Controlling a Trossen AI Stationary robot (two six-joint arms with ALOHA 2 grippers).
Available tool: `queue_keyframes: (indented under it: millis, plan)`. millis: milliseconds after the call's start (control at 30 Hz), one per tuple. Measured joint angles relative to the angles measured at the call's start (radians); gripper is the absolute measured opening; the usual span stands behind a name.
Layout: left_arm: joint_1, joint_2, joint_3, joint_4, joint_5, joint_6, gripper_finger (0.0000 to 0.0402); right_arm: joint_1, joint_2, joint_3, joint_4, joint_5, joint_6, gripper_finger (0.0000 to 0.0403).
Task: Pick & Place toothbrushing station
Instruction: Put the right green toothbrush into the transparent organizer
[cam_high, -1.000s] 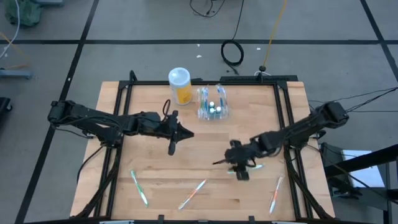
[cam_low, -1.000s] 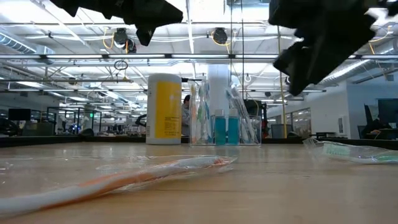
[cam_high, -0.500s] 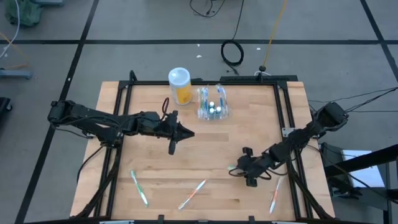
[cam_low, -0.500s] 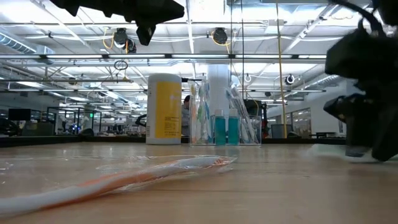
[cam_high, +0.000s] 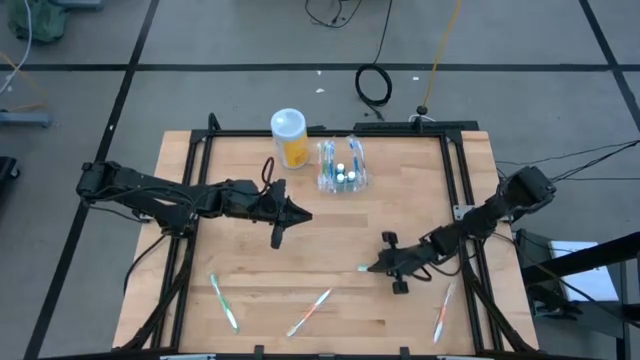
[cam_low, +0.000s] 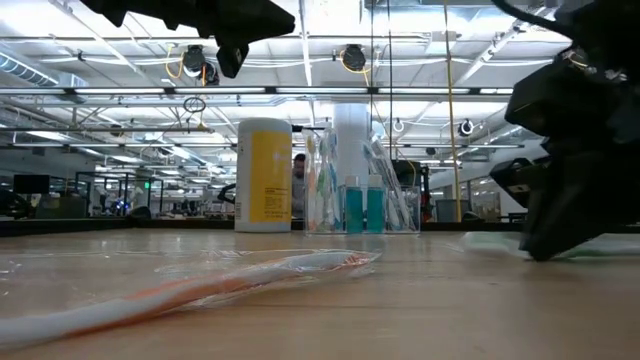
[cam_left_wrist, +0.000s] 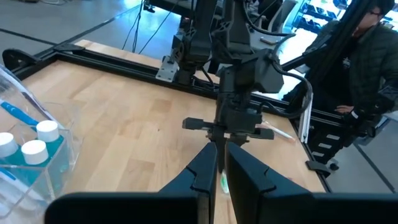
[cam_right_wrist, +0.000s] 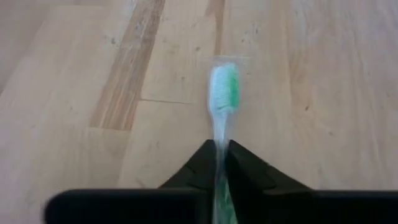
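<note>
The toothbrushing station (cam_high: 341, 167), a see-through holder with brushes and tubes in it, stands at the table's far middle beside a yellow cup (cam_high: 289, 136). My right gripper (cam_high: 376, 265) is low at the table's right middle, shut on a wrapped green toothbrush (cam_right_wrist: 224, 87), which also shows in the low view (cam_low: 490, 243). My left gripper (cam_high: 303, 215) hangs shut above the table's left middle, holding nothing; its own view shows the shut fingers (cam_left_wrist: 222, 171). My right gripper pinches the green toothbrush's neck (cam_right_wrist: 219, 144), just behind the bristle head, between its two fingers. The fingers slant down from the table's right side and lie along the brush. The head sticks out ahead of the fingertips, at table level.
Three more wrapped toothbrushes lie near the front edge: one at the left (cam_high: 223, 300), an orange one in the middle (cam_high: 309, 312), another at the right (cam_high: 443, 312). A black frame (cam_high: 460, 200) borders the tabletop. A person (cam_left_wrist: 367, 62) stands beyond the table's right side.
My right gripper has come down to the tabletop, shifting a little toward the table's right and near edges and then back. It now has hold of the green toothbrush, whose head points toward the table's left.
</note>
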Motion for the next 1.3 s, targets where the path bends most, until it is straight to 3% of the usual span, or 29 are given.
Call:
queue_keyframes:
  millis: [100,200,267,467,567,667,767,900,1133,1300]
  plan:
    - [0.000,0.000,0.000,0.003,0.000,0.000,0.0033,-0.039,-0.028,-0.004,0.041,-0.053,-0.044,0.0011]
    - [0.000,0.000,0.000,0.001,0.000,0.000,0.0033,-0.087,-0.095,-0.003,0.116,-0.042,-0.103,0.0017]
    - [0.000,0.000,0.000,0.001,0.000,0.000,0.0033,-0.130,-0.147,-0.003,0.166,0.024,-0.154,0.0014]
    - [0.000,0.000,0.000,0.006,0.000,0.000,0.0033,-0.280,-0.302,-0.001,0.395,0.354,-0.330,0.0006]
    - [0.000,0.000,0.000,0.006,0.000,-0.002,0.0033,-0.373,-0.338,-0.001,0.486,0.404,-0.461,0.0007]
    - [0.000,0.000,0.000,0.008,0.000,-0.001,0.0033,-0.480,-0.331,-0.001,0.645,0.376,-0.476,0.0004]
    - [0.000,0.000,0.000,0.010,0.000,-0.001,0.0033,-0.592,-0.289,-0.001,0.759,0.237,-0.442,0.0000]
    - [0.000,0.000,0.000,0.017,-0.007,-0.001,0.0033,-0.705,-0.214,-0.001,0.786,0.053,-0.382,0.0001]
    - [0.000,0.000,0.000,0.017,-0.008,-0.002,0.0033,-0.812,-0.052,-0.001,0.937,0.084,-0.350,0.0001]
    - [0.000,0.000,0.000,0.017,-0.008,-0.002,0.0033,-0.848,0.028,-0.001,0.942,0.083,-0.311,0.0001]
